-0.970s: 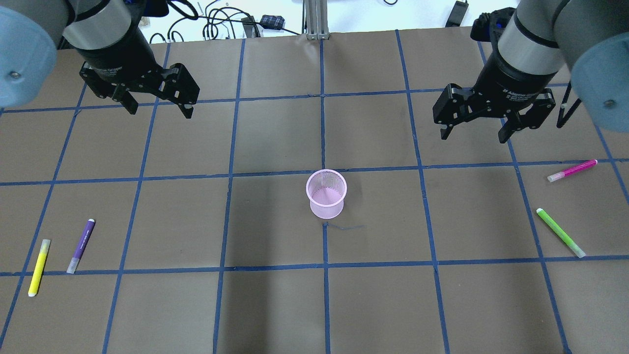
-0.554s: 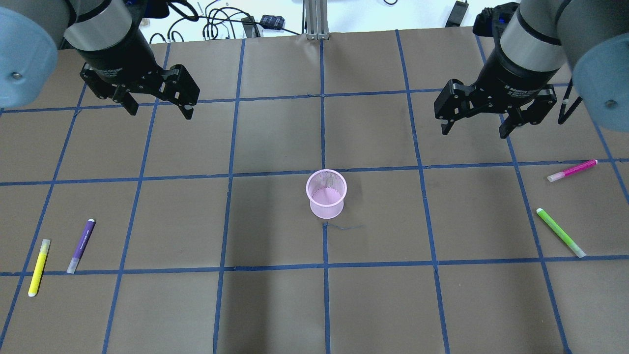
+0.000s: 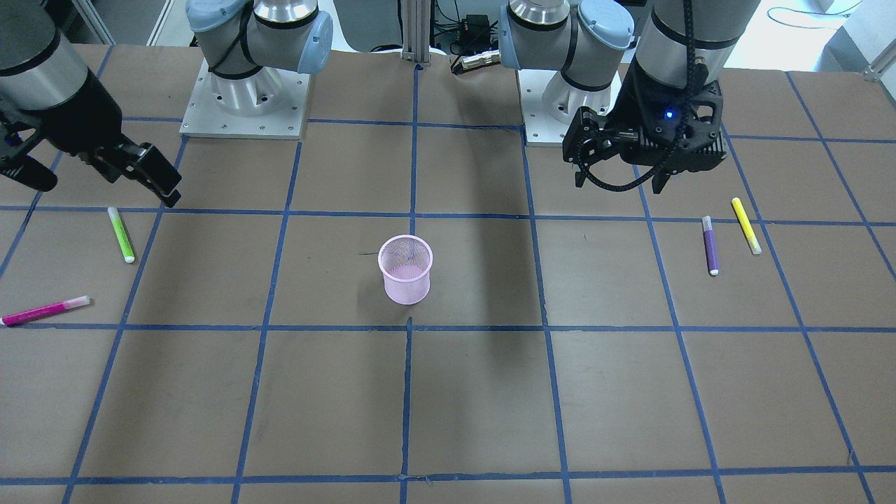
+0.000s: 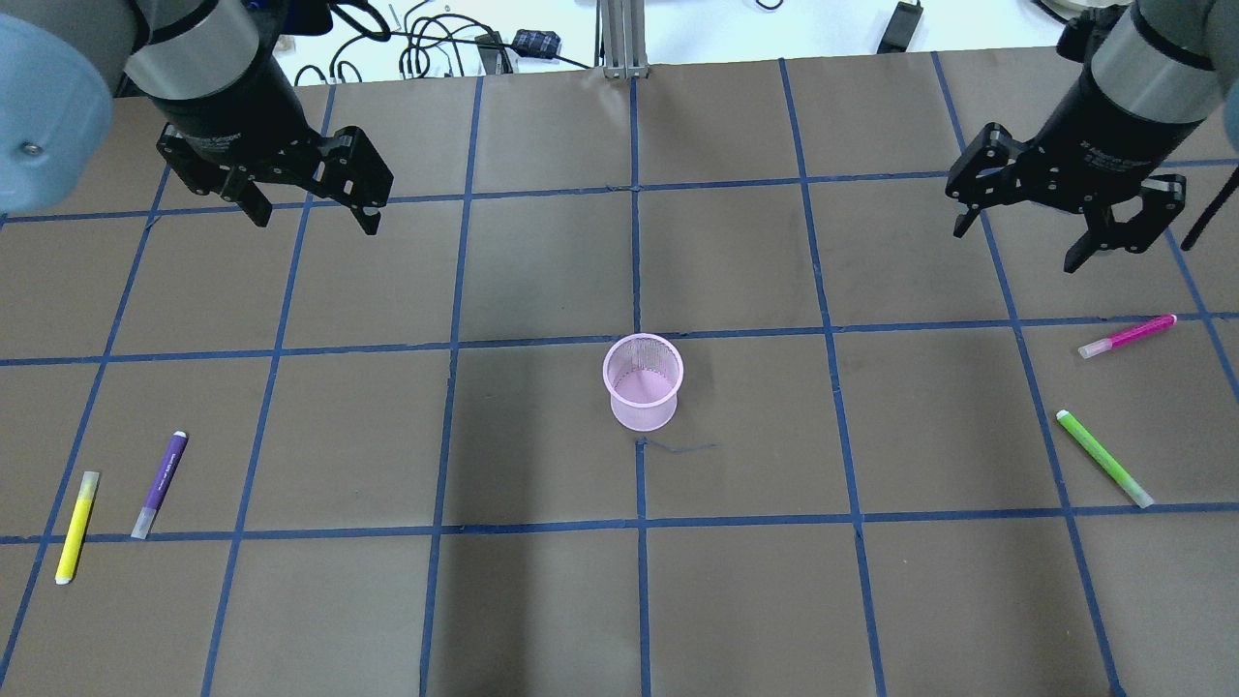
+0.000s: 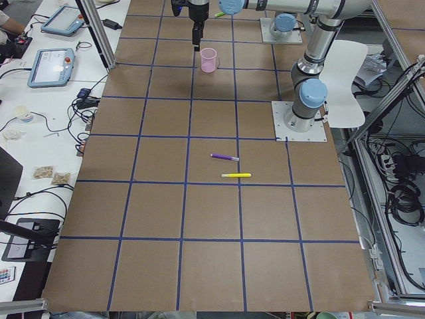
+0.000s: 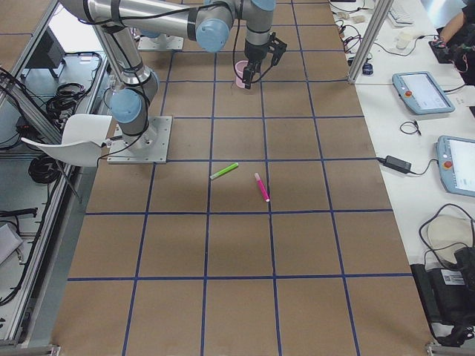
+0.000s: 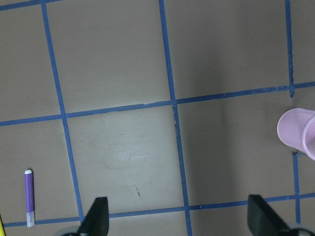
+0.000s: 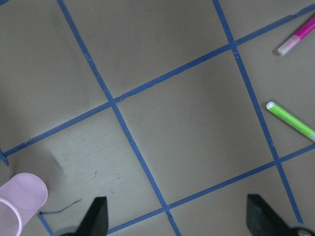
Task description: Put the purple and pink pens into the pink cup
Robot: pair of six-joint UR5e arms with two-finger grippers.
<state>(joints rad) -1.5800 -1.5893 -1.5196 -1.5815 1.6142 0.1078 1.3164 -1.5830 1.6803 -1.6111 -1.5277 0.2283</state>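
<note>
The pink mesh cup [image 4: 643, 381] stands upright and empty at the table's middle; it also shows in the front view [image 3: 405, 269]. The purple pen [image 4: 161, 483] lies flat at the near left and shows in the left wrist view [image 7: 29, 196]. The pink pen [image 4: 1127, 336] lies flat at the right and shows in the right wrist view [image 8: 298, 37]. My left gripper [image 4: 317, 223] is open and empty, high above the far left, well away from the purple pen. My right gripper [image 4: 1015, 250] is open and empty, above the far right, just beyond the pink pen.
A yellow pen [image 4: 75, 527] lies beside the purple pen on its left. A green pen [image 4: 1103, 458] lies nearer than the pink pen. Cables and a metal post [image 4: 619, 39] sit past the table's far edge. The arm bases [image 3: 245, 91] stand on the robot's side.
My right gripper has moved to the right and slightly farther away, turning a little, and is still high above the table. The left gripper, pens and cup have not moved.
</note>
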